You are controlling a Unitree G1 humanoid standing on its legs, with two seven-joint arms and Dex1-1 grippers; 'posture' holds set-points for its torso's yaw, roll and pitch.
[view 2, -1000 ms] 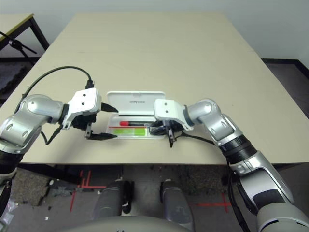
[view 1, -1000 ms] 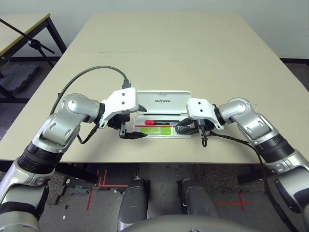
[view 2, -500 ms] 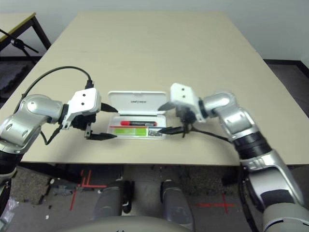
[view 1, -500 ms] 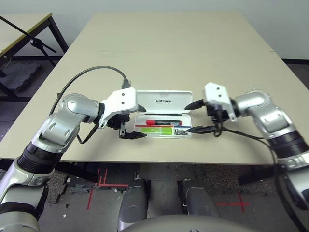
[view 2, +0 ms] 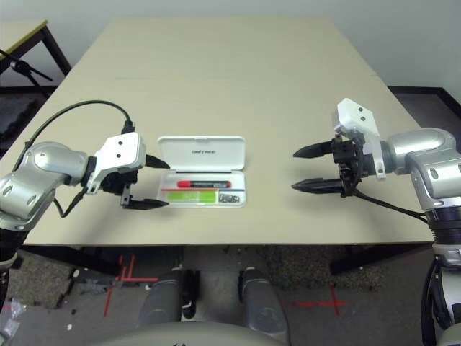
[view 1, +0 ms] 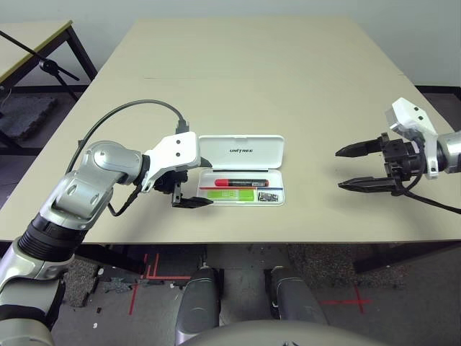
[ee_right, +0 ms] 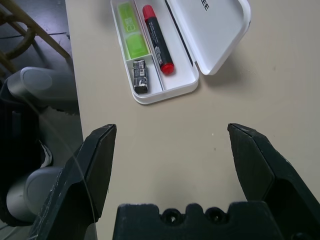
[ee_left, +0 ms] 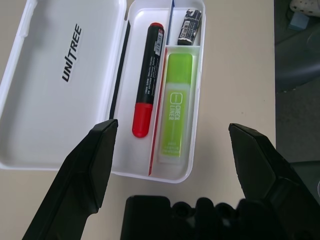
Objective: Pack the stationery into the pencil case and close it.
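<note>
- Pencil case, head views: it lies open on the counter, lid folded back flat, just beside the left end effector and well apart from the right end effector. All three pieces lie in the tray: the red-and-black marker, the green highlighter and the small eraser.
- What changed: a second ago the right end effector was down over the eraser end of the tray; it is now swung out toward the counter's right side, fingers spread and carrying nothing. The eraser sits in its compartment, so I judge the last item has just been dropped in and packing is done.
- The left end effector has not shifted; it hangs released at the case's near left corner, one finger over the lid side and one at the tray's front edge.
- Left wrist view: between the spread fingers the marker and highlighter lie side by side with the stripe divider between them; the eraser is at the far end.
- Right wrist view: beyond the wide-open fingers is bare counter, the case far ahead.
- Remaining, as I read it: swinging the lid over the tray and pressing it shut; the left end effector is the better placed.
</note>
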